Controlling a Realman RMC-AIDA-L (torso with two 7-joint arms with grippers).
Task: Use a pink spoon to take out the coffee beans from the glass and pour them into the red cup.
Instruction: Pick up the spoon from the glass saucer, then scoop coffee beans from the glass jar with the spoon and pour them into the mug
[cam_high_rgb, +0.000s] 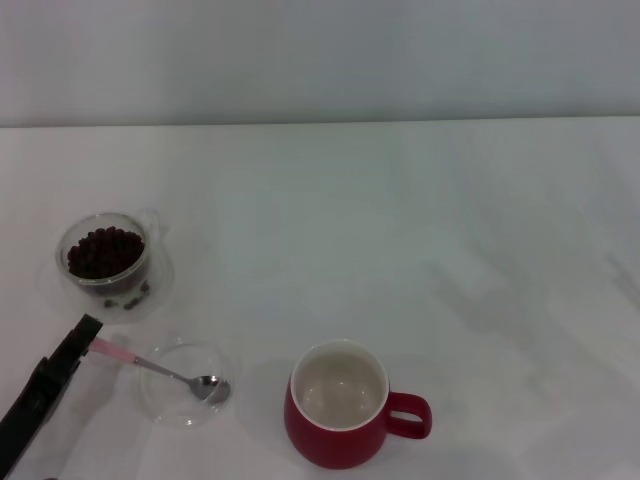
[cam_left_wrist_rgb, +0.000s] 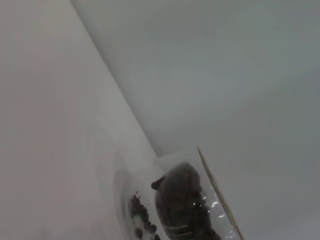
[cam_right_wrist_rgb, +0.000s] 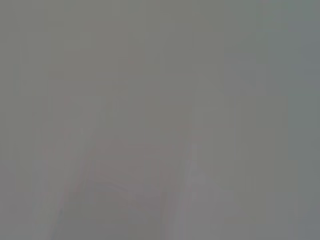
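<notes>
Dark brown coffee beans (cam_high_rgb: 104, 251); deep-red cup (cam_high_rgb: 345, 410), cream inside; pink-handled spoon (cam_high_rgb: 160, 367).

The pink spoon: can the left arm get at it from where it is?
Probably yes: the left gripper is already at the handle end of the pink spoon, whose bowl rests in the glass dish, with nothing between them.

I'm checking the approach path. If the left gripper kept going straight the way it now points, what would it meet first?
The pink spoon: the left gripper is at its handle end, pointing up-right. Beyond that the glass cup of coffee beans looks close to the path, though depth is unclear.
</notes>
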